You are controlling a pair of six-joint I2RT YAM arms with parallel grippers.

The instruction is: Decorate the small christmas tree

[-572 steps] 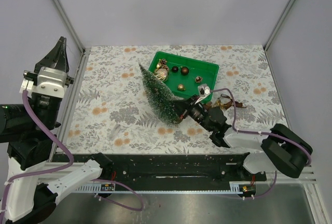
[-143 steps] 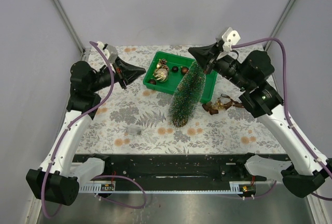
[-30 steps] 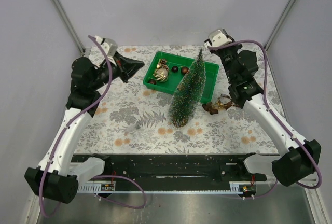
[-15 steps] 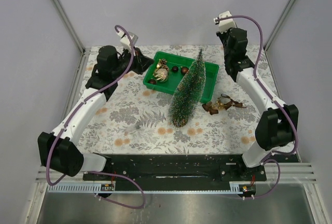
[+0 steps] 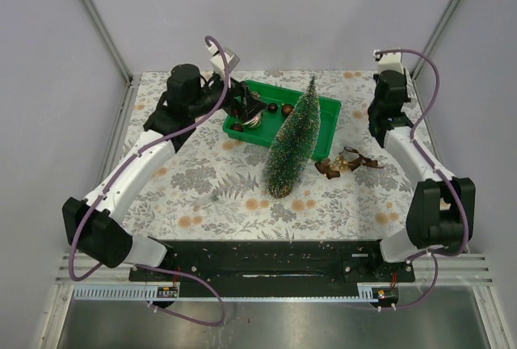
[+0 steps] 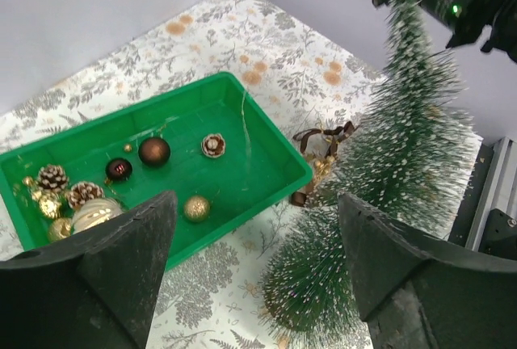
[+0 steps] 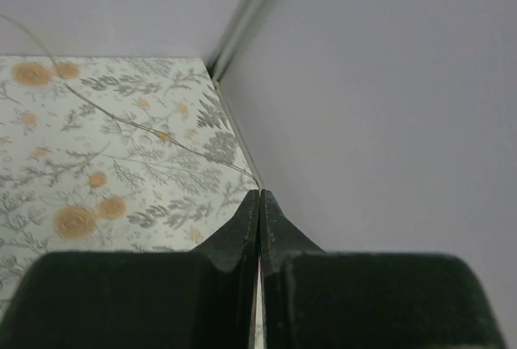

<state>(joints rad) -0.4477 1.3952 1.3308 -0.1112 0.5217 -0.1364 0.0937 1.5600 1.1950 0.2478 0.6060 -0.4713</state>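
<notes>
The small christmas tree [image 5: 292,143] stands upright on its base at the table's middle, just in front of the green tray [image 5: 321,125]; it fills the right of the left wrist view [image 6: 388,171]. My left gripper [image 6: 254,199] hangs open above the tray's [image 6: 242,167] near edge, nothing between its fingers. The tray holds a brown ball [image 6: 153,151], a gold ball [image 6: 196,208], pinecones [image 6: 213,145] and a thin wire [image 6: 245,123]. My right gripper [image 7: 259,191] is shut near the back right corner; a thin wire [image 7: 161,135] runs across the cloth into its tips.
A brown and gold ribbon bundle [image 5: 347,161] lies right of the tree's base. A small grey scrap [image 5: 212,197] sits on the floral cloth at front left. The right arm [image 5: 392,94] stands close to the right wall and the corner post.
My left gripper has gone from shut to open and reached over the tray's left end. The right arm has swung right, away from the tree top, toward the back right corner.
</notes>
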